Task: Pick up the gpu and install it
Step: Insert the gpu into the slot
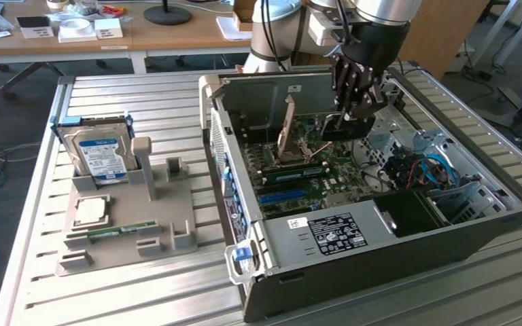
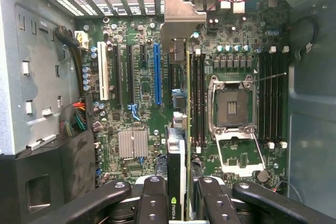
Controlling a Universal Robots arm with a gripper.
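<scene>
My gripper (image 1: pixel 353 109) is down inside the open computer case (image 1: pixel 352 238), shut on the gpu (image 1: pixel 341 128). In the wrist view the gpu (image 2: pixel 176 153) shows edge-on between the black fingers (image 2: pixel 154 198), with its black face and green board edge. Its silver end bracket (image 2: pixel 178 19) points toward the case's rear slot openings. The card hangs above the motherboard (image 2: pixel 142 114), beside the long blue slot (image 2: pixel 157 74) and next to the memory slots by the empty processor socket (image 2: pixel 233 106). Whether the card touches the board I cannot tell.
On the exterior view's left a grey fixture (image 1: pixel 130 227) holds a blue-labelled hard drive (image 1: pixel 100 155), a processor chip (image 1: pixel 92 209) and a narrow memory stick (image 1: pixel 120 231). Cables (image 1: pixel 429 170) and a drive cage crowd the case's right end. A desk (image 1: pixel 152 30) stands behind.
</scene>
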